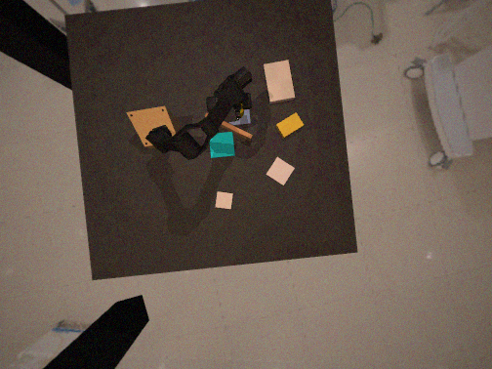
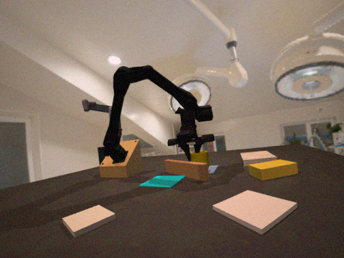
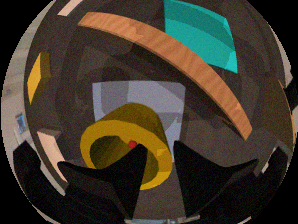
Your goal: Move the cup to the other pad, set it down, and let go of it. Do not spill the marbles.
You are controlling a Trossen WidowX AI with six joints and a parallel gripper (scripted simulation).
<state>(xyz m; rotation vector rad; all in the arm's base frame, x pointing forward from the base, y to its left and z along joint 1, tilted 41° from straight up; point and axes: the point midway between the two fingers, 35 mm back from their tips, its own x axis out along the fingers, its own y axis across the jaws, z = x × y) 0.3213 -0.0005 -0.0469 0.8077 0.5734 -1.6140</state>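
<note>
- The pincer (image 3: 156,172) is matte black, with two wedge-shaped fingers tapering to points; they stand part-way apart around the cup's wall and are not clamped on anything.
- One finger (image 3: 109,176) reaches inside the cup's mouth; the other finger (image 3: 200,169) sits just outside the wall, on the far side of it.
- The cup (image 3: 127,144) is a smooth, mustard-yellow cylinder with a thick rim, standing directly under the pincer on a pale blue-grey square pad (image 3: 136,99).
- Only one red marble (image 3: 132,144) shows inside the cup; the inner finger hides the rest of the hollow.
- From above, the arm (image 1: 205,122) covers most of the cup and pad, leaving only a sliver of each.
- From the side, the cup (image 2: 199,157) stands upright behind a wood-grained brown bar (image 2: 187,169), which cuts off its base.
- A flat, glossy teal square pad (image 2: 162,181) lies beyond that bar from the pincer.
- A yellow block (image 2: 273,169) sits well apart to one side, and a pale pink slab (image 2: 258,157) lies near it.
- Two more flat pale pink tiles (image 2: 254,209) (image 2: 88,219) lie far from the pincer on the dark, matte table (image 2: 170,232).
- The arm's base sits on an orange wedge-shaped mount (image 2: 123,160) with small dark holes.
</note>
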